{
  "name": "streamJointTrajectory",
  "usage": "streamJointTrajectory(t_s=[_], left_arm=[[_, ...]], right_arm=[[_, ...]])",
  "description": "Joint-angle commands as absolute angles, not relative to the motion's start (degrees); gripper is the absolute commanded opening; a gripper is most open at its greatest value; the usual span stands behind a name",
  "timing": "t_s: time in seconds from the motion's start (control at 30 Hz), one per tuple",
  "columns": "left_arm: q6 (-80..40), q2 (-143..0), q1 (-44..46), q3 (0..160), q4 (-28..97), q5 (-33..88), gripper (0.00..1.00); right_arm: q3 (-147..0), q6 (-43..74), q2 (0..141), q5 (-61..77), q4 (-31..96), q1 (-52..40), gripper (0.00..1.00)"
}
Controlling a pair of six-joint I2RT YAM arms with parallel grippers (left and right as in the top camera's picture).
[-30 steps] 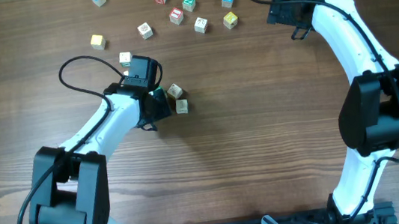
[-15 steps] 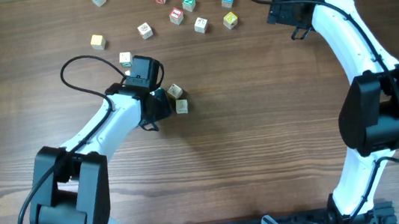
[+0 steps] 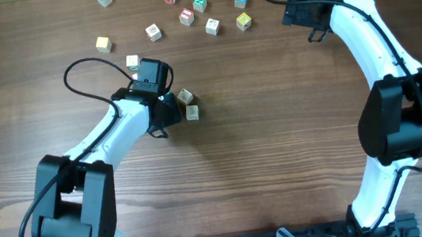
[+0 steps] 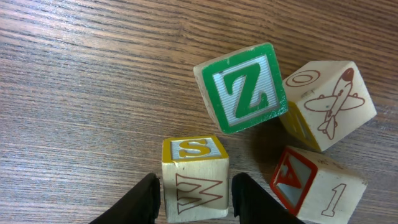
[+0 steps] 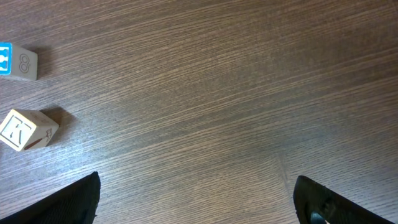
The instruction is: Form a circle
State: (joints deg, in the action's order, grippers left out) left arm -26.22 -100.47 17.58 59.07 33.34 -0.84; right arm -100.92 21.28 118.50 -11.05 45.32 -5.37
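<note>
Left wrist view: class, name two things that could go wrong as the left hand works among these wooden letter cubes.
First, the left hand straddles the yellow-topped wooden S cube closely; a finger could tip or drag it askew. Second, the green-faced Z cube, the cream airplane cube and the red-faced A cube crowd just beyond, so a push might scatter them.

Little cube cluster (image 3: 191, 112) sits bunched up on the table (image 4: 74, 74): tilted green Z cube (image 4: 242, 90), yellow-topped S cube (image 4: 194, 177), airplane cube (image 4: 328, 102), red A cube (image 4: 311, 186).
</note>
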Motion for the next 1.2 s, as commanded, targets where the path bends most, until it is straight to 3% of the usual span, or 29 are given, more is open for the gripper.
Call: streamJointTrajectory(t_s=[0.0, 0.13, 0.43, 0.77, 0.97, 1.17], left_arm=[[-25.9, -101.0, 17.9, 59.0, 33.1, -1.6, 0.41], [-25.9, -101.0, 17.9, 59.0, 32.9, -1.6, 0.34], [-25.9, -101.0, 17.9, 59.0, 32.8, -1.6, 0.35], [-25.9, -101.0, 17.9, 59.0, 32.8, -1.6, 0.46], [-25.9, -101.0, 17.9, 59.0, 33.1, -1.6, 0.38], [-25.9, -101.0, 17.9, 59.0, 33.2, -2.3, 0.36]], right_arm=[[-101.8, 21.0, 117.9, -12.2, 45.2, -5.4, 1.0], [-101.8, 21.0, 117.9, -12.2, 45.2, -5.4, 1.0], [-101.8, 21.0, 117.9, -12.2, 45.2, -5.4, 1.0], [-101.8, 21.0, 117.9, -12.2, 45.2, -5.4, 1.0], [-101.8, 21.0, 117.9, -12.2, 45.2, -5.4, 1.0], [-101.8, 21.0, 117.9, -12.2, 45.2, -5.4, 1.0]])
